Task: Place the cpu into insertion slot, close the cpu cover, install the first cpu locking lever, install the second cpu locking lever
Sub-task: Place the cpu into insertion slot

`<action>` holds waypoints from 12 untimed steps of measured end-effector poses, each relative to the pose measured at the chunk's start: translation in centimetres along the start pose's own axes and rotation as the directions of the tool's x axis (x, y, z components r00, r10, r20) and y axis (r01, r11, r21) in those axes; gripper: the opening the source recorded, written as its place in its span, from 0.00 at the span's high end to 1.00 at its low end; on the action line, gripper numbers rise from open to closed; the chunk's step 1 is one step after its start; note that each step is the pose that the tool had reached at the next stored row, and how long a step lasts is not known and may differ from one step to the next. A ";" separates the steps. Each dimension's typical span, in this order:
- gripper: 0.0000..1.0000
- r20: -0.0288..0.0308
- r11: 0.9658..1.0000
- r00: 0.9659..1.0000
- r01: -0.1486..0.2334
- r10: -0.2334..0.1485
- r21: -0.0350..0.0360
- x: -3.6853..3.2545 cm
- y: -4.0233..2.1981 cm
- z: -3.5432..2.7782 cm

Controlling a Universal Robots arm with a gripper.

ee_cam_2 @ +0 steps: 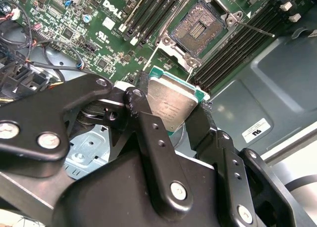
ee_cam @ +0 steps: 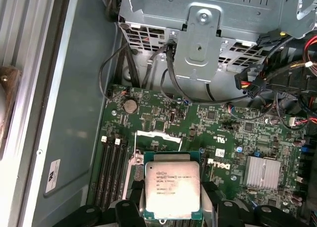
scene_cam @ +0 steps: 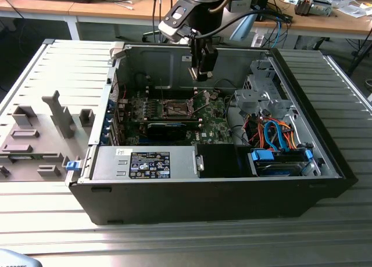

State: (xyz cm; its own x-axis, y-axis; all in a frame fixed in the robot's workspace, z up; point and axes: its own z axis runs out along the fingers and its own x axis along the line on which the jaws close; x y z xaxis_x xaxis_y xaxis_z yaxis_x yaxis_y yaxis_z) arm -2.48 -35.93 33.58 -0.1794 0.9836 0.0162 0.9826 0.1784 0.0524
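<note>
The black two-fingered gripper (ee_cam_2: 168, 108) was closed on the cpu (ee_cam: 172, 187), a small flat square chip with a silver-grey metal top and green rim, pinched by opposite edges above the green motherboard (ee_cam: 148, 120). The insertion slot (ee_cam_2: 198, 26), a silver-rimmed square socket, lay uncovered, apart from it. The chip looked light, stiff and fragile: edges only, underside untouched

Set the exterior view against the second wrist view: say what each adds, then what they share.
Exterior view adds the whole computer case, its power supply and grey fixtures on the exterior view's left. Second wrist view adds the cpu clamped between the black fingers, metal top showing. Both share the gripper over the green motherboard and the insertion slot, with no chip seated.
</note>
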 end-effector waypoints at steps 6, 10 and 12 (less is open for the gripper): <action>0.46 0.001 1.000 1.000 -0.017 0.017 0.000 0.00 0.00 0.01; 0.46 0.002 1.000 1.000 -0.029 0.029 0.000 0.00 0.00 0.02; 0.46 0.002 0.999 0.999 -0.032 0.032 -0.001 0.00 0.00 0.02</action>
State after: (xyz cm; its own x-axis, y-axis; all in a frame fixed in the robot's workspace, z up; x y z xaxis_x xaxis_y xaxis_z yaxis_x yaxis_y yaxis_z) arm -2.48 -35.93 33.57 -0.1474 0.9890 0.0161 0.9878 0.1463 0.0524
